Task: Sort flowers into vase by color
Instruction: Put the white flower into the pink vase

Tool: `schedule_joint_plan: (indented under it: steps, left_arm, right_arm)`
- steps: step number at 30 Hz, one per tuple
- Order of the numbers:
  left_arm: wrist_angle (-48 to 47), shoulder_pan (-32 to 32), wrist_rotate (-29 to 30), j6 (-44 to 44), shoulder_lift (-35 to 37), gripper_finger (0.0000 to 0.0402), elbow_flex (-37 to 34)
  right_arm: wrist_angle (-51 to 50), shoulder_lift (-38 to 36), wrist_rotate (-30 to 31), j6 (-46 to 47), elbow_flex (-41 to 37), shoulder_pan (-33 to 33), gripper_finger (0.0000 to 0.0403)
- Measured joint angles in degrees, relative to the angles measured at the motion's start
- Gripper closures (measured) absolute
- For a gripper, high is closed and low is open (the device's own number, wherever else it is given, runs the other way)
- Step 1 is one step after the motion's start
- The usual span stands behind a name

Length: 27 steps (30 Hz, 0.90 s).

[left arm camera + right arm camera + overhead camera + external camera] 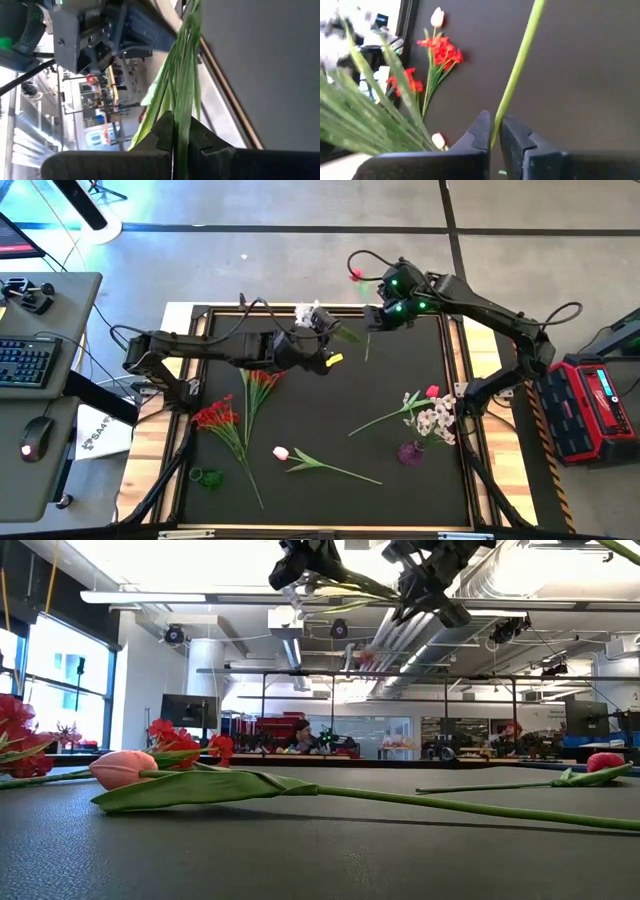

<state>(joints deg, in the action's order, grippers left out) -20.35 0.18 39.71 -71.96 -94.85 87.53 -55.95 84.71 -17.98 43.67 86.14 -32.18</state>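
Observation:
My left gripper point(322, 332) point(179, 132) is high over the table's far middle, shut on a sprig of small white blossoms point(308, 312) with long green leaves point(182, 65). My right gripper point(374, 320) point(495, 131) is close beside it to the right, shut on a single green stem point(517, 65). A red-pink bud point(355, 273) shows past the far edge; whether it belongs to that stem I cannot tell. On the mat lie two red blossom sprigs point(215, 416), a pink tulip point(281, 452) and a rosebud sprig point(432, 391). A purple vase point(410, 452) holds white blossoms point(437, 418). My left gripper pinches the bundle of green stems and leaves point(181, 125) between its two fingers. The bundle runs on ahead of the fingers, lifted clear of the table. My right gripper pinches the single green stem point(496, 125) between its two fingers. The stem's free end point(367, 356) sticks out toward the table's near side, clear of the mat.
A small green vase point(207, 477) is on the mat at the near left. The black mat point(330, 410) has a raised wooden rim. A desk with keyboard and mouse point(30, 360) stands left of the table; a red case point(600, 405) is on the right.

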Motion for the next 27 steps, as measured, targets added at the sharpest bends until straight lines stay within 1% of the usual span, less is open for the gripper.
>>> schedule_joint_plan:
  steps: [2,5,7,9,11,12,13,15,17,19,22,25,27]
  left_arm:
    - [-0.9,-0.5,-1.5,2.5,0.0,0.0401,0.0]
    - [-4.5,-1.5,-6.5,8.2,0.0,0.0401,0.0]
    - [-7.7,-1.9,-11.2,12.9,0.0,0.0401,0.0]
    - [-11.5,-2.3,-18.4,17.9,0.1,0.0401,0.0]
    - [-14.5,-2.7,-25.0,22.3,0.1,0.0401,0.0]
    - [-15.5,-2.8,-27.3,24.2,0.1,0.0401,0.0]
    - [-15.9,-2.9,-28.3,25.7,0.1,0.0401,-0.3]
    - [-15.9,-3.3,-27.0,27.7,0.1,0.0401,-0.8]
    - [-16.3,-3.3,-23.7,28.2,0.0,0.0401,-0.9]
    - [-16.1,-3.3,-20.2,27.5,0.0,0.0401,-0.9]
    - [-16.0,-3.2,-16.9,25.3,0.0,0.0401,-0.9]
    - [-15.9,-3.2,-16.0,23.5,0.0,0.0401,-0.9]
    - [-15.8,-3.2,-16.0,22.9,0.0,0.0401,-0.9]
  right_arm:
    - [-0.2,0.0,3.6,-0.9,0.0,-0.7,0.0387]
    - [0.1,-0.3,9.0,-3.5,0.0,-2.0,0.0398]
    - [-0.2,-0.5,12.7,-5.9,0.0,-2.9,0.0397]
    - [-0.7,-0.6,19.1,-8.7,0.0,-4.0,0.0399]
    - [-0.5,-0.7,23.7,-11.3,-0.1,-4.9,0.0401]
    - [-0.4,-0.8,24.5,-12.4,-0.1,-5.2,0.0401]
    - [-0.5,-0.8,24.2,-13.5,-0.1,-5.6,0.0401]
    - [-0.4,-0.7,23.0,-16.6,-0.1,-5.8,0.0402]
    - [-0.5,-0.7,20.9,-19.0,-0.1,-5.6,0.0402]
    - [-0.9,-0.7,18.2,-20.8,-0.1,-5.1,0.0402]
    - [-2.5,-0.7,14.4,-21.9,-0.1,-3.7,0.0402]
    - [-4.3,-0.7,11.8,-23.4,-0.1,-2.7,0.039]
    - [-5.8,-0.7,9.6,-25.3,-0.1,-2.2,0.037]
